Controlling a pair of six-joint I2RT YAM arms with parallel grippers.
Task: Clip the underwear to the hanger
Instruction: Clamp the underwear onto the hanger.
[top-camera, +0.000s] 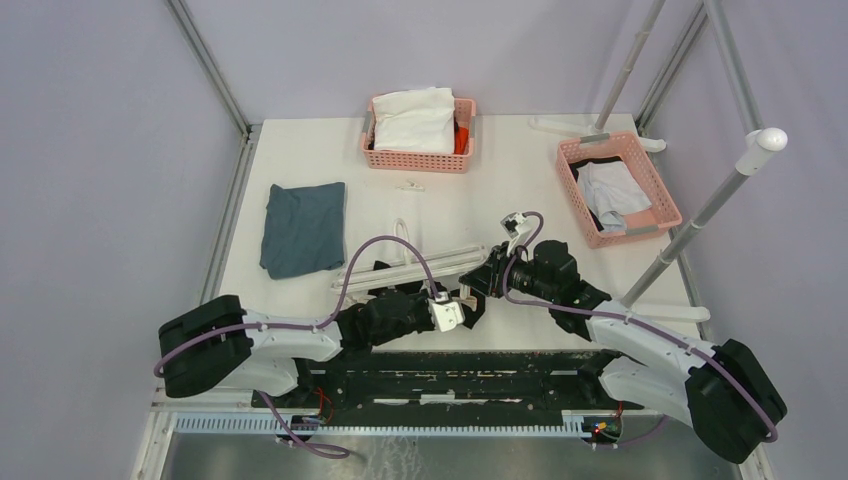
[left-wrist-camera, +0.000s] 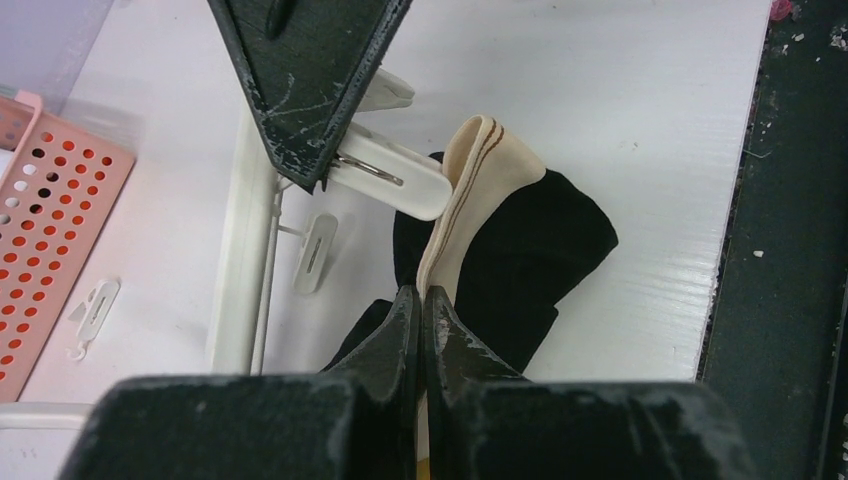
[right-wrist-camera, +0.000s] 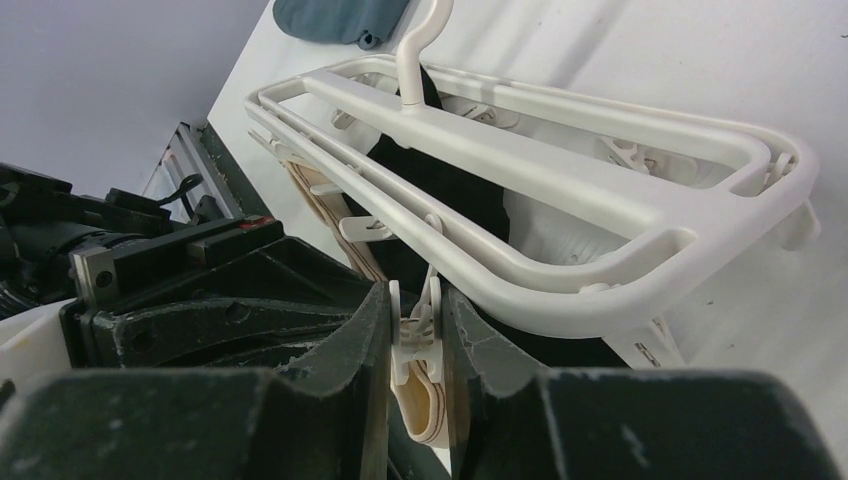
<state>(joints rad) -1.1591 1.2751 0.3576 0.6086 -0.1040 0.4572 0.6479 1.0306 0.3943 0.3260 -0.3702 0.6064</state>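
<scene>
Two grippers are both busy. L arm: the left gripper (left-wrist-camera: 422, 295) is squeezed tight on the underwear (left-wrist-camera: 535, 260), soft black boxer briefs w/ a tan stripy waistband (left-wrist-camera: 478, 165). It pinches right at that band, which stands up in a fold. R arm: the right gripper (right-wrist-camera: 415, 300) is clamped on one small white plastic clip (right-wrist-camera: 412, 335) that hangs off the hanger (right-wrist-camera: 560, 165), a white plastic frame rack w/ a hook on top.

Hanger is held tilted over the white table (left-wrist-camera: 620, 80), about mid-way along the near edge, just in front of both arms. Underwear lies partly under its near rail, w/ the band end poking out by the clip. Clip tip is just beside the band, maybe touching. Can't tell if it bites the cloth.

So approx. half done, I think: cloth is held, clip is held. Left to do: push band into the clip mouth, let go, then prob. a 2nd clip for the other side.
</scene>
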